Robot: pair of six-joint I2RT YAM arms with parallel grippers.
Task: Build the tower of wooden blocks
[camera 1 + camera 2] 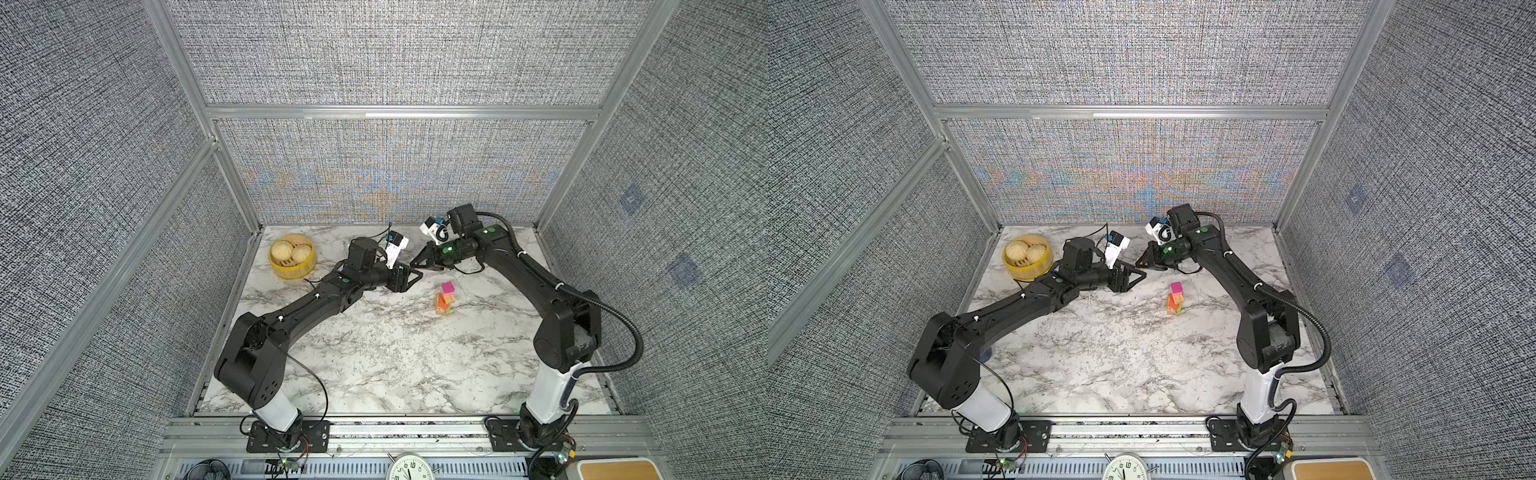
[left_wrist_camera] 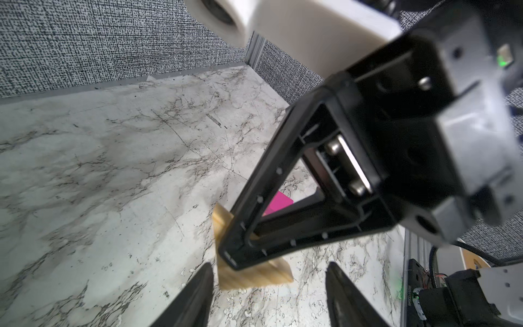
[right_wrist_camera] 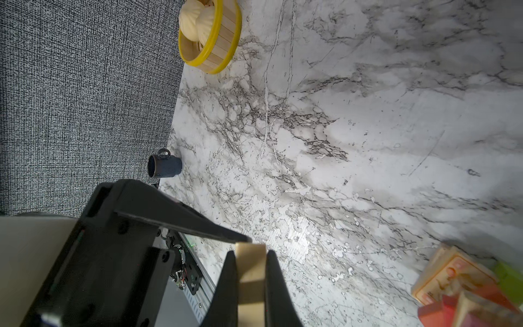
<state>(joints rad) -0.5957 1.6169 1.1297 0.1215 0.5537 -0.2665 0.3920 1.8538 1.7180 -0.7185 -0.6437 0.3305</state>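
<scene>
Right fingers (image 3: 225,288) are black, thin and tapering, and they are pressed on the two flat sides of a wood block (image 3: 250,271). This block is a plain tan triangle, unpainted, with straight edges and a fine grain. Its end comes out a little beyond the fingertips. The left fingers (image 2: 195,297) are of the same black plastic and stand apart, one on each side of the block. One is just beside its edge and the second is clearly away from it; I cannot tell if the near one touches the wood.

Both arms come from the near edge of the tabletop (image 1: 374,353), which is smooth and white with grey veins like marble. The left arm (image 1: 307,307) stretches low and forward to the middle, with its wrist nearly level. The right arm (image 1: 540,286) bends at the elbow and reaches back and inward. In both top views the two pairs of fingertips meet tip to tip above the rear middle of the tabletop, and the block is held there in the air.

The tower (image 1: 444,300) stands on the tabletop in front of this meeting point, toward the right arm and apart from all fingers. It is a short stack of small angular pieces in orange, lime green and tan, with a magenta cube (image 1: 447,286) on top
</scene>
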